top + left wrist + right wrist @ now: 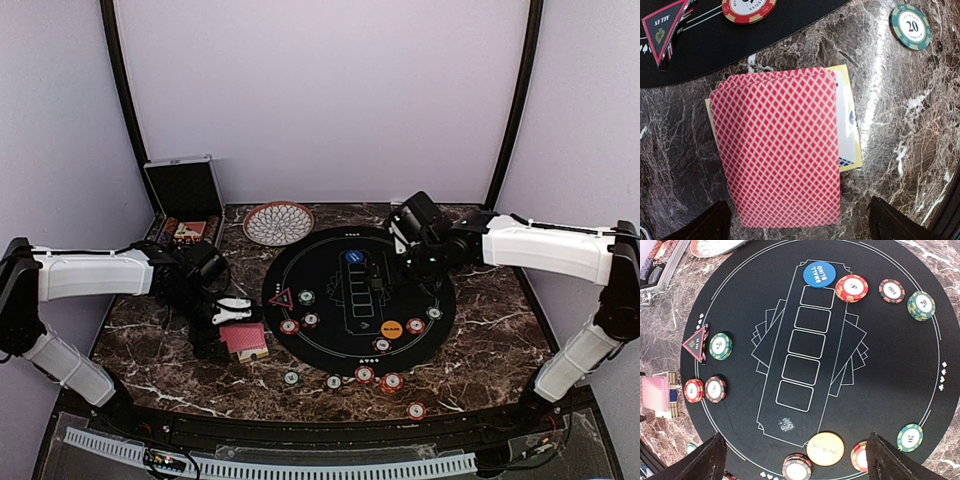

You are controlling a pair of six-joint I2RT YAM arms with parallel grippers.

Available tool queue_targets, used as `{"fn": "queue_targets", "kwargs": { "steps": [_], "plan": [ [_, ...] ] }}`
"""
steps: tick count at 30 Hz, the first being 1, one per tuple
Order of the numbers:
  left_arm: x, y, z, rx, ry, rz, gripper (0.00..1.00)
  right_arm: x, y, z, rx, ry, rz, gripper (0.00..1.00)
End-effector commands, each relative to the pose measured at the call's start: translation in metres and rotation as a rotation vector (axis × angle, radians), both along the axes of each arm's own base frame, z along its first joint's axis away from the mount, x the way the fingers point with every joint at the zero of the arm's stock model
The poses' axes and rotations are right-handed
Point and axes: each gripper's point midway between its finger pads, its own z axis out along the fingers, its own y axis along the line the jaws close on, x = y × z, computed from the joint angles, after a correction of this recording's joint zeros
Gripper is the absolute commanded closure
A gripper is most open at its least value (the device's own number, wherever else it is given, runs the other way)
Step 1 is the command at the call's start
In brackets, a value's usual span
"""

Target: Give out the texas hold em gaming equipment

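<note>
A stack of red-backed playing cards (244, 338) (777, 150) lies on a yellow card box (851, 125) on the marble, left of the round black mat (330, 262). My left gripper (235, 311) (800, 226) hovers just over the cards, open, fingers astride the near end of the stack, holding nothing. My right gripper (380, 280) (797, 460) hangs open high above the mat, empty. On the mat lie a blue button (819, 274), an orange button (825, 449), a red triangle marker (696, 344) (662, 30) and several striped chips, such as a red stack (851, 288).
A patterned bowl (278, 222) sits behind the mat, and an open silver-edged case (183, 195) stands at the back left. Loose chips lie on the marble in front of the mat (291, 378) (416, 410). A green chip (910, 27) lies near the cards.
</note>
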Motion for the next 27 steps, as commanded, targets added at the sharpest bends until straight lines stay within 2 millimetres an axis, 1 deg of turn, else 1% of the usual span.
{"fn": "queue_targets", "kwargs": {
  "steps": [1, 12, 27],
  "plan": [
    [-0.002, 0.002, -0.005, 0.03, 0.014, -0.014, 0.01, -0.002, 0.011, 0.018, 0.048, -0.04, 0.02, 0.01],
    [0.007, 0.0, -0.007, 0.034, -0.014, -0.012, 0.01, -0.006, 0.014, 0.018, 0.049, -0.041, 0.036, 0.01],
    [0.015, -0.004, -0.014, 0.05, -0.011, -0.003, 0.01, -0.01, 0.018, 0.016, 0.047, -0.034, 0.056, 0.01]
  ]
}}
